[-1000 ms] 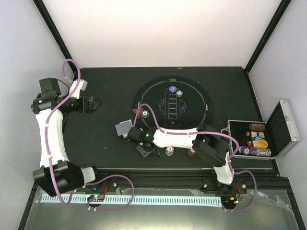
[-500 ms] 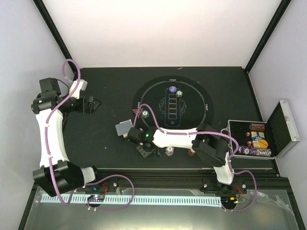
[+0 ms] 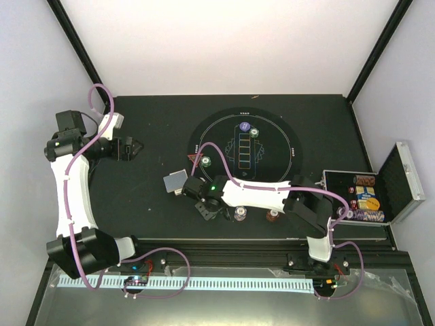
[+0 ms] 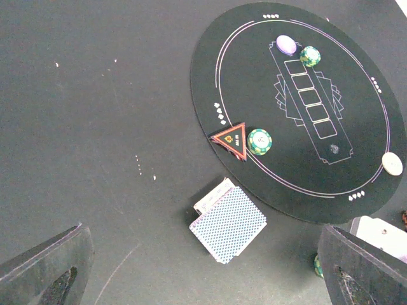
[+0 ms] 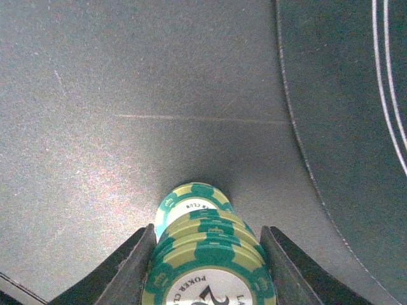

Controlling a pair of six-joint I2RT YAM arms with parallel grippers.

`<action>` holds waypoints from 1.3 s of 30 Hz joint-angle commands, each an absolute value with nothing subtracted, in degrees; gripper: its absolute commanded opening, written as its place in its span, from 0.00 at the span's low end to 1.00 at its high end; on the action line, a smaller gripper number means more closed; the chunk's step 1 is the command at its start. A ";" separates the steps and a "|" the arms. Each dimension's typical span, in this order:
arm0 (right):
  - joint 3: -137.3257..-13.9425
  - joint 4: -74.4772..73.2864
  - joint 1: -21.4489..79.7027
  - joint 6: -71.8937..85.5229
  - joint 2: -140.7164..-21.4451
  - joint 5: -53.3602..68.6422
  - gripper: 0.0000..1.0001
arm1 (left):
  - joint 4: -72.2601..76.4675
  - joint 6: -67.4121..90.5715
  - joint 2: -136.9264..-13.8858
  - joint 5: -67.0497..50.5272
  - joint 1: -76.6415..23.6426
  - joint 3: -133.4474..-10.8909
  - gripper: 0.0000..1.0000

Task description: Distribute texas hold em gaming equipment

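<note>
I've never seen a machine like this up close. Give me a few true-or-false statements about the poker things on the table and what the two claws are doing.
1. The right claw has a stack of green chips between its fingers. True.
2. The left claw is clamped on the deck of cards. False: it is wide open and empty, and the deck lies on the table just outside the round mat.
3. A red triangle lies beside a green chip at the mat's edge. True.
4. The silver case is closed. False: its lid is open, and chips show inside.
</note>
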State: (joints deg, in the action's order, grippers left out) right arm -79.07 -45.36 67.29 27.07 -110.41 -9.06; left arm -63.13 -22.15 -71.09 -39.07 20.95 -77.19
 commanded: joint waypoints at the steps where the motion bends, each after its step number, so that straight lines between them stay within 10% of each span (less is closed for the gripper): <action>1: -80.77 -45.70 66.50 26.39 -107.82 -9.92 0.38 | -63.97 -22.63 -70.07 -40.26 21.45 -77.61 0.99; 21: -78.06 -43.31 64.79 26.81 -109.58 -8.81 0.38 | -63.93 -23.03 -70.18 -40.03 21.45 -77.68 0.99; 39: -61.81 -39.54 38.58 20.46 -95.73 -10.73 0.38 | -64.31 -23.02 -70.36 -40.10 21.45 -78.40 0.99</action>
